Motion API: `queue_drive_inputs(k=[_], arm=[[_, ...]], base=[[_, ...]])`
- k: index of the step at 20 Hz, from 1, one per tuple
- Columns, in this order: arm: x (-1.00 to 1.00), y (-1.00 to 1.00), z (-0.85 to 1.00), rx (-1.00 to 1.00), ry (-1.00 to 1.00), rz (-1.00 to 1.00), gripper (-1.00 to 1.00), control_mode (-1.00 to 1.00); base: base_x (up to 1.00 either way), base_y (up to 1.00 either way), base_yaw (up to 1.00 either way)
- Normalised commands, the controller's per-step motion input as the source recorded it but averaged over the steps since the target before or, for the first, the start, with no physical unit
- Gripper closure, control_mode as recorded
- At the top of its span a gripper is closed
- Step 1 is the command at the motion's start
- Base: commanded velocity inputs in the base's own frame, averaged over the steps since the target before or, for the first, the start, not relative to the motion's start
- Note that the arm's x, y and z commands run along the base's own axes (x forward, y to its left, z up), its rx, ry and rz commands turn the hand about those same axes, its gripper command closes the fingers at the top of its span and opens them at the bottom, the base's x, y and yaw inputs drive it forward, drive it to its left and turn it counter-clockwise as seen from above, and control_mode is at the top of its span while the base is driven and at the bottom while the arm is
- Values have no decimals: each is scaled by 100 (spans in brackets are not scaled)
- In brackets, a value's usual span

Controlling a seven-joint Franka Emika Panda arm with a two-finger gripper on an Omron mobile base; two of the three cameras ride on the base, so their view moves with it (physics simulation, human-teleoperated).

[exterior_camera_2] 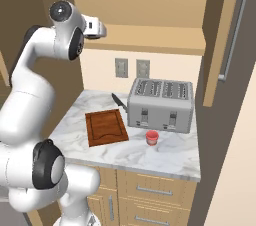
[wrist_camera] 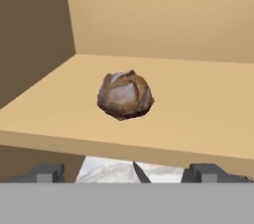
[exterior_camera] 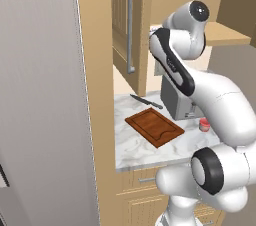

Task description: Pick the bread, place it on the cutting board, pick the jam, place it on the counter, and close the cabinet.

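One bread loaf sits on the open cabinet shelf, just ahead of the wide-spread gripper (nothing held). Best approach: advance level, straddle the loaf centrally, then close.

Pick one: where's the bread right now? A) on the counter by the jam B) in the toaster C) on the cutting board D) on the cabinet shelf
D: the hand view shows the bread sitting on the tan shelf of the cabinet, ahead of the open gripper; the cutting board is bare.
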Motion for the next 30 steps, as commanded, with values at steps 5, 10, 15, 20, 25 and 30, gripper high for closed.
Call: queue_drive_inputs(k=[5,10,15,20,25,30], arm=[[25,0,0,2,0,0,-100,-100],[27,0,0,1,0,0,-100,-100],[22,5,-10,0,0,0,-100,-100],[19,5,-13,0,0,0,-100,-100],[22,5,-10,0,0,0,-100,-100],[24,2,0,0,0,0,-100,-100]], base=[[0,0,0],[0,0,0],[0,0,0],[0,0,0],[0,0,0],[0,0,0]])
